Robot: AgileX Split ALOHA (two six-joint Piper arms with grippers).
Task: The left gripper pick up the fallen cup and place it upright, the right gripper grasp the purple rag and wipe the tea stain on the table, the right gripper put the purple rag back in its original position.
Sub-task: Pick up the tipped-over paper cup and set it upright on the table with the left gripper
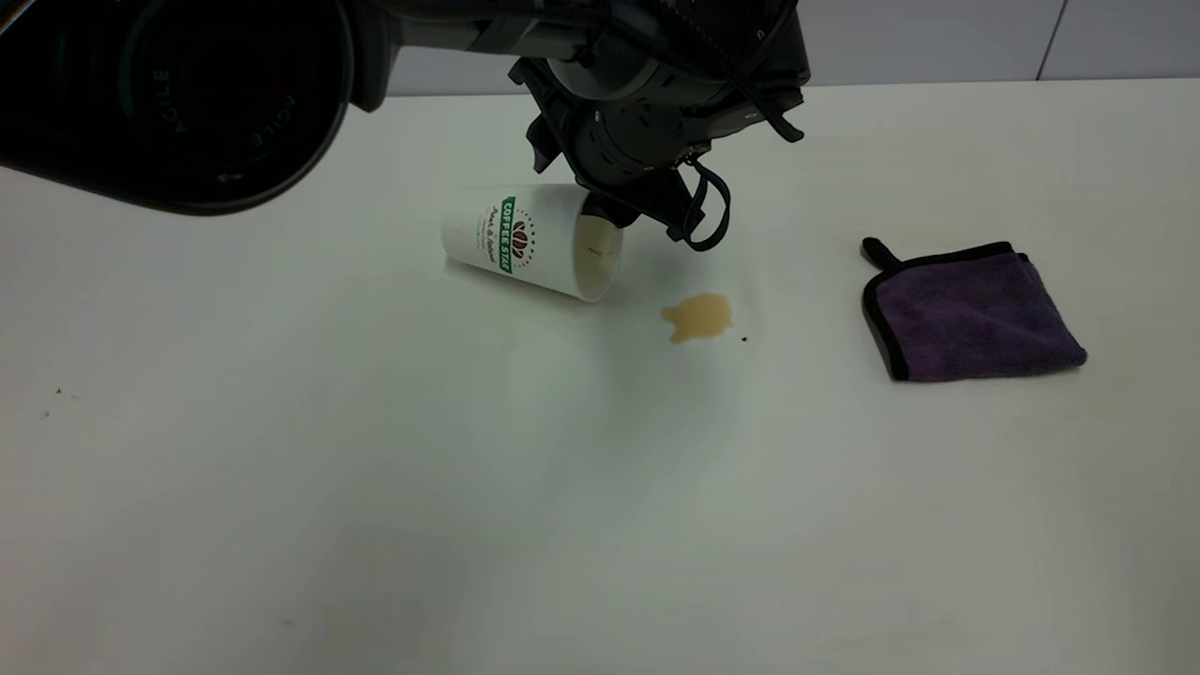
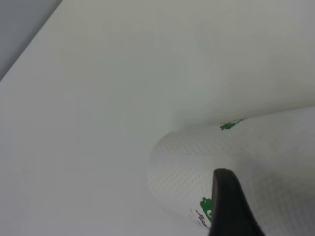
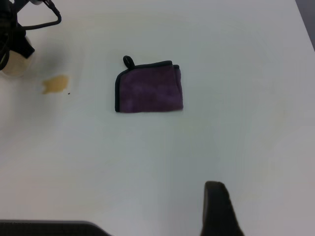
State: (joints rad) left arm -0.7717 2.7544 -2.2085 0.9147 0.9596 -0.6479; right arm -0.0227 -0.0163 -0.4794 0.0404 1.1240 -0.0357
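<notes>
The cup lies on its side on the table, its mouth facing the tea stain. My left gripper reaches down from above and sits at the upper rim of the cup's mouth, against the cup. In the left wrist view the gripper lies over the cup's textured outer wall. The purple rag lies folded to the right of the stain. My right gripper hovers well away from the rag and is out of the exterior view.
A tiny black speck lies just right of the stain. The left arm's big black joint fills the upper left of the exterior view. The table's far edge meets a grey wall.
</notes>
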